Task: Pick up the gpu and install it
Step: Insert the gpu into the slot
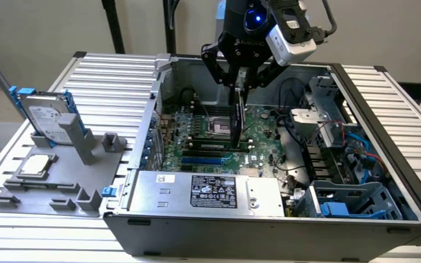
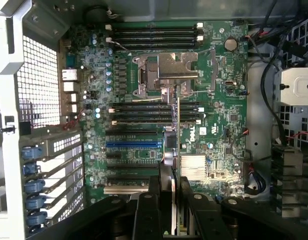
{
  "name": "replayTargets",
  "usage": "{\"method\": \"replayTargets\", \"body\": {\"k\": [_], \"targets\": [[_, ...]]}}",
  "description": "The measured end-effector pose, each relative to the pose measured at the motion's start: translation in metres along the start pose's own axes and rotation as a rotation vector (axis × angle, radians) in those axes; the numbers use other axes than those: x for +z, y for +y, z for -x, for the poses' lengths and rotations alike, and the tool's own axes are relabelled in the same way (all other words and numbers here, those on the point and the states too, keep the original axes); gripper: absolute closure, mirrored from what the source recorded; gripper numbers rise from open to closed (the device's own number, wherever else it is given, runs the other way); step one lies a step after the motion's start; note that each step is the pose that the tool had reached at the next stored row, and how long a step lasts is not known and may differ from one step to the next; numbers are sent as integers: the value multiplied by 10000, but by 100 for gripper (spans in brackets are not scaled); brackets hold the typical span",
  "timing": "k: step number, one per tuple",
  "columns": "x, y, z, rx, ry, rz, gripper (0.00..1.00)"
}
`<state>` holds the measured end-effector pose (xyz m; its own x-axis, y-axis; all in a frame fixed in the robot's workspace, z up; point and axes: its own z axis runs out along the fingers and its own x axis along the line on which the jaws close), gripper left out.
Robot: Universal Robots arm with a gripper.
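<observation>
Surface, exterior view: ribbed metal table (image 1: 42, 241); open PC case (image 1: 269, 235) lies on it, grey fixture (image 1: 72, 178) at the exterior view's left.
Fixture: hard drive (image 1: 46, 118) with blue rails stands upright; processor chip (image 1: 35, 166) lies flat.
Gripper (image 1: 240, 83): over the motherboard (image 1: 203, 142), fingers pinched on the gpu (image 1: 238, 118).
Gpu: hangs on edge, upright, above the board.
Wrist view: gripper (image 2: 175, 200) clamps the gpu (image 2: 177, 130), seen edge-on across the memory slots (image 2: 144, 112), just beside the CPU socket (image 2: 166, 75).
Board contact: cannot tell.
</observation>
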<state>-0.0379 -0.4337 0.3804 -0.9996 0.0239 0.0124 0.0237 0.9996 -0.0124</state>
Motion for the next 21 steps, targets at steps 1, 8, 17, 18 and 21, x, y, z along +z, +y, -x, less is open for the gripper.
{"method": "replayTargets", "body": {"k": [1, 8, 17, 18, 21], "targets": [[1, 0, 0, -179, -2, -3, 73], [12, 0, 0, -1454, -18, -19, 73], [34, 0, 1, -3089, -38, -39, 73], [37, 1, 1, -3268, -41, -41, 73], [46, 1, 1, -3808, -47, -48, 73]]}}
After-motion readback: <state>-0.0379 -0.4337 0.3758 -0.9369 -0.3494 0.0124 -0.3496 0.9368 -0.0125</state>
